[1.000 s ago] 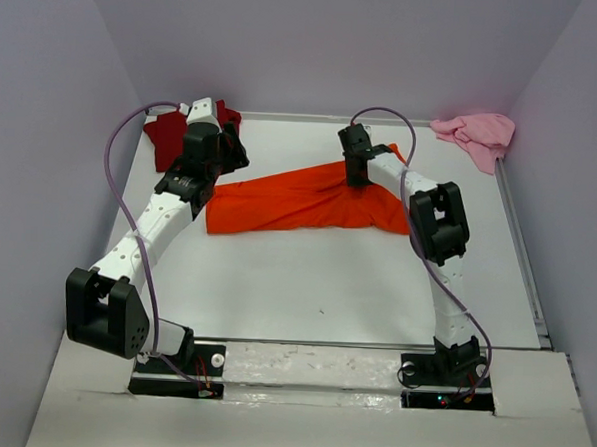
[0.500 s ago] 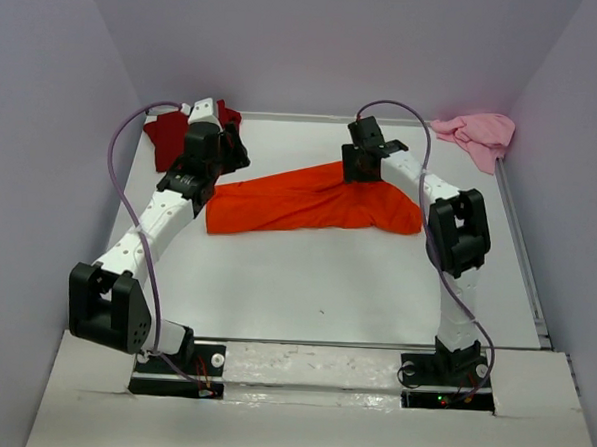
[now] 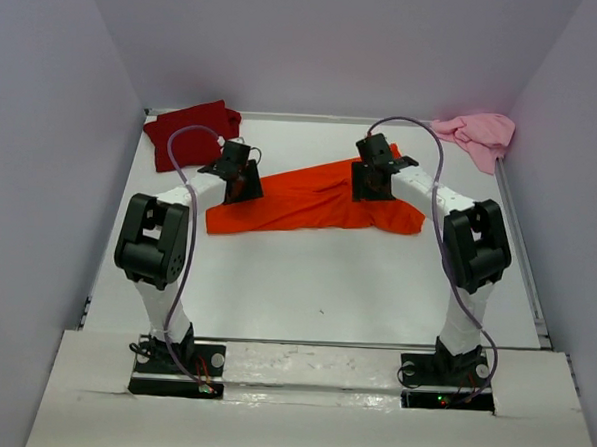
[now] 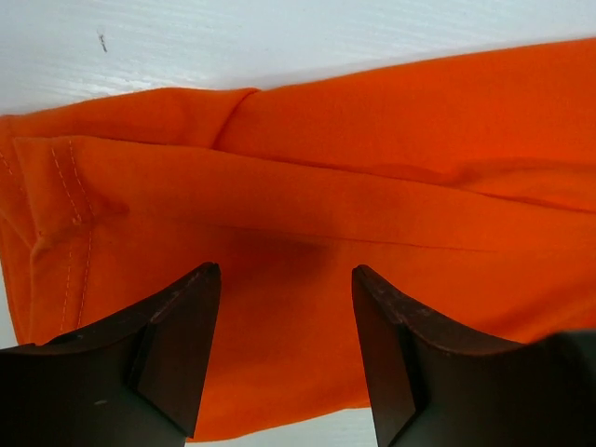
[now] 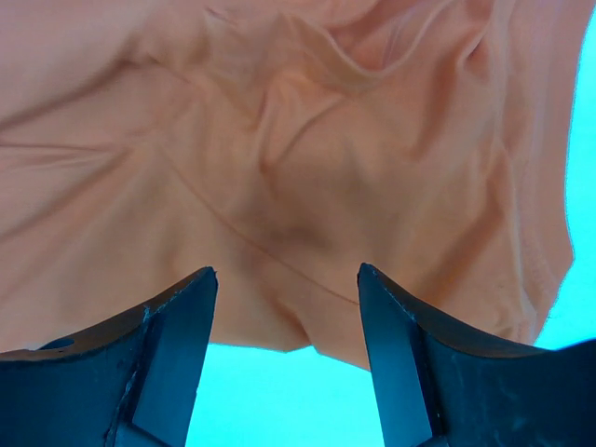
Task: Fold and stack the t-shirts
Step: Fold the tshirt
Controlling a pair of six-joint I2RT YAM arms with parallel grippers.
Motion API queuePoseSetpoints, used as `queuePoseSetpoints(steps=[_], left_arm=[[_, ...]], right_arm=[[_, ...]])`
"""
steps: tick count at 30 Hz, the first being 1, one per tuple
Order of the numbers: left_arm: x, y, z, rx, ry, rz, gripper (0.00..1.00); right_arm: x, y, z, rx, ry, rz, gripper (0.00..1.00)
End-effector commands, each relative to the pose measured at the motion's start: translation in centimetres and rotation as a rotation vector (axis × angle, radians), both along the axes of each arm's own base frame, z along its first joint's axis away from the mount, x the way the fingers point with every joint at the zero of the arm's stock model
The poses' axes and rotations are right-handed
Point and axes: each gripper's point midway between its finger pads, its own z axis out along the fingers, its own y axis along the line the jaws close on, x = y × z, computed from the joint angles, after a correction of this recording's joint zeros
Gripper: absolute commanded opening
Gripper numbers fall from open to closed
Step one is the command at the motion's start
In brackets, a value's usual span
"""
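The orange t-shirt (image 3: 310, 199) is plain bright orange, the dark red t-shirt (image 3: 188, 136) and pale pink t-shirt (image 3: 475, 133) are likewise unpatterned, and the table (image 3: 325, 285) is white. The arms (image 3: 430, 195) are white with black joints; the left end effector (image 4: 284, 279) and right end effector (image 5: 287, 279) have near-black fingers. The right wrist view tints the orange cloth peach.
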Motion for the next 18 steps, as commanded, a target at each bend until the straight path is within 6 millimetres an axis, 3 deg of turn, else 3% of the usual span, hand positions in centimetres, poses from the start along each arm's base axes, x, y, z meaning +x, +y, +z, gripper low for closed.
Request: queuePoseSetpoints(steps=[1, 6, 7, 10, 14, 18], left_arm=[[1.4, -1.1, 5.5, -0.041, -0.122, -0.019, 0.68], [0.7, -0.8, 10.3, -0.013, -0.256, -0.014, 0.68], [0.6, -0.6, 12.2, -0.020, -0.307, -0.012, 0.68], [0.1, -0.3, 14.5, -0.029, -0.359, -0.007, 0.68], [-0.4, -0.3, 16.4, -0.046, -0.400, -0.013, 0.69], [-0.8, 0.0, 18.0, -0.053, -0.436, -0.009, 0.69]], right_arm=[[0.3, -1.7, -3.1, -0.036, 0.038, -0.081, 0.68], [1.8, -4.3, -4.7, 0.037, 0.073, -0.178, 0.67], [2.1, -4.7, -5.2, 0.037, 0.078, -0.195, 0.67], [2.8, -6.2, -5.7, 0.044, 0.091, -0.228, 0.67], [3.4, -6.6, -7.8, 0.050, 0.145, -0.234, 0.67], [4.9, -7.4, -8.3, 0.038, 0.152, -0.243, 0.66]])
